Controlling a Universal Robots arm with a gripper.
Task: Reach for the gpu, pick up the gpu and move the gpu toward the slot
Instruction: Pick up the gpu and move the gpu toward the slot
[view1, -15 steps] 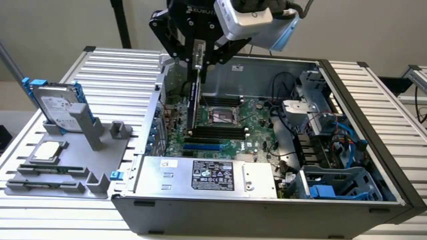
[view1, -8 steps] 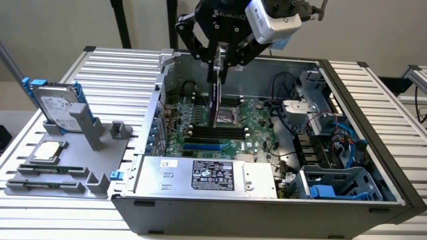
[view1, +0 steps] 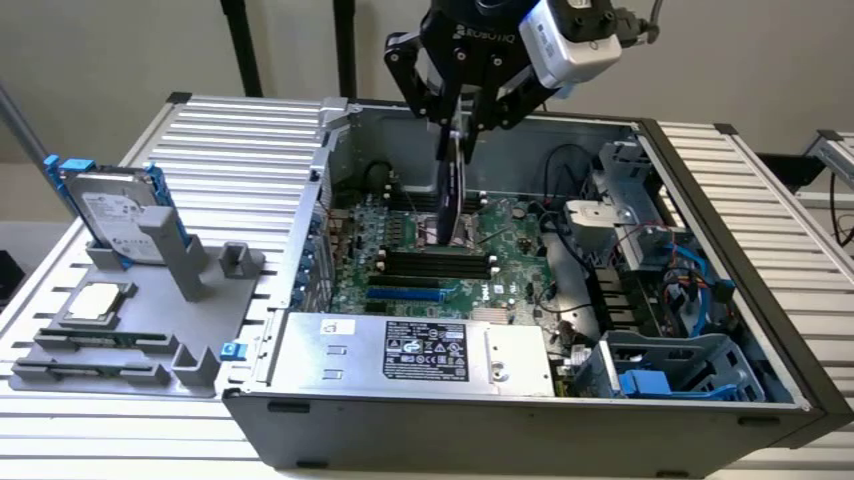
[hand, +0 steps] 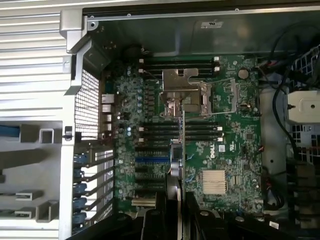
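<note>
Gpu (view1: 454, 185): held edge-on, vertical, in closed gripper (view1: 461, 125) above motherboard (view1: 514, 235); best kept upright but turned to line up with blue slot (view1: 407, 295) while travelling.

The gripper (view1: 461, 120) hangs at 12 o'clock over the open computer case (view1: 534, 420), pinching the gpu (view1: 454, 190). The thin card stands on edge above the green board (view1: 441, 265). A hard drive (view1: 114, 215) stands at 9 o'clock.
</note>
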